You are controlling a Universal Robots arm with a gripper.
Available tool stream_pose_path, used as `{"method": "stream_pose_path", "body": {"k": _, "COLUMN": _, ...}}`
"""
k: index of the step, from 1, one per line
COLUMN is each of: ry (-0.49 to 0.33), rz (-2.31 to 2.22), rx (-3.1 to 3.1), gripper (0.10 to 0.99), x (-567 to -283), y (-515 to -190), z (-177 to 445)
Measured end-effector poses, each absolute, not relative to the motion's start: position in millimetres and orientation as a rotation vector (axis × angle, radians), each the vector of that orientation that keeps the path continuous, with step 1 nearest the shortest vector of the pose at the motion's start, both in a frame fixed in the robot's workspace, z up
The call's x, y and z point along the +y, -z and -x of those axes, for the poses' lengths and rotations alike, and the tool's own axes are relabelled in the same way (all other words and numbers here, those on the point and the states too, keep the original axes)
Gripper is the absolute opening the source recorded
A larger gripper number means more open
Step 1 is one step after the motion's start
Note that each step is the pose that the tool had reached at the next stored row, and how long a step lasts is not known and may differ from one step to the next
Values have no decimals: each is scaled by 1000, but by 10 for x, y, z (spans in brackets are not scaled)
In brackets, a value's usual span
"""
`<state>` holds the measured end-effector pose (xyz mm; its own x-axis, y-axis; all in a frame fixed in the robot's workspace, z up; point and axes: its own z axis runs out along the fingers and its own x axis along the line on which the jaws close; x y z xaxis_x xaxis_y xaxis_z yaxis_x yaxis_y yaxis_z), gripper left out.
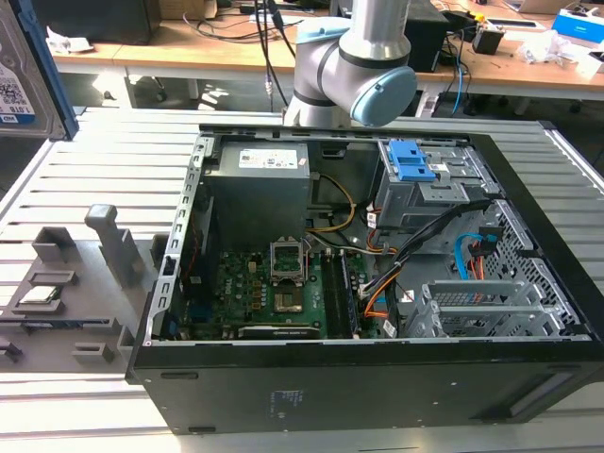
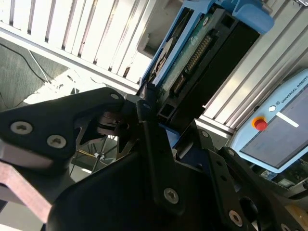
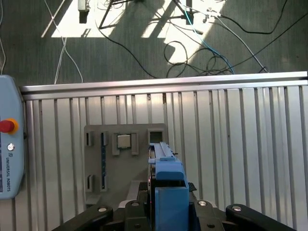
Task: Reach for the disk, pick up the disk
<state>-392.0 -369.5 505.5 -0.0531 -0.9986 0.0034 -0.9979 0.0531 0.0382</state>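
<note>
– Upper left of the exterior view: first entry?
– One disk (image 1: 21, 80). Flat silver metal, white barcode label, blue plastic rail down one side. It stands on edge, is cut by the frame border, and is well apart from the open black case (image 1: 377, 377). One arm (image 1: 354, 66): smooth grey tube, pale blue joint cap. One bench (image 1: 94, 170): ribbed aluminium. One fixture (image 1: 94, 326): matt grey, slotted, carrying a small square silver chip (image 1: 38, 294).

– Second wrist view?
– Same disk (image 2: 192, 57), seen edge-on: green board, a row of connector pins, blue rails. One claw (image 2: 168, 115): hard black angular links with screw heads, clamped on the disk from both sides as far as I can judge. One pendant (image 2: 281, 130): pale grey shell, red button.

– First wrist view?
– The disk (image 3: 163, 154) sits between the two sides of the claw (image 3: 168, 187), with its blue rail end nearest the camera. It is over the fixture (image 3: 96, 159) and just beside the chip (image 3: 124, 141). I cannot tell whether it touches the fixture.

– Risks?
– Judgement only. The claw is hard and the metal and rails are slick, so a light clamp could let the disk slip or tilt. A drop onto the ribbed bench would jar it. A swing close to the fixture's posts could catch a rail.
</note>
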Motion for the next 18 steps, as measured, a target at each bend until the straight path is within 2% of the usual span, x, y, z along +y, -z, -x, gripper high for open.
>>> {"method": "stream_pose_path", "body": {"k": 18, "ry": 40, "rz": -2142, "rx": -2258, "gripper": 369, "x": -3693, "y": -5054, "z": 3615}}
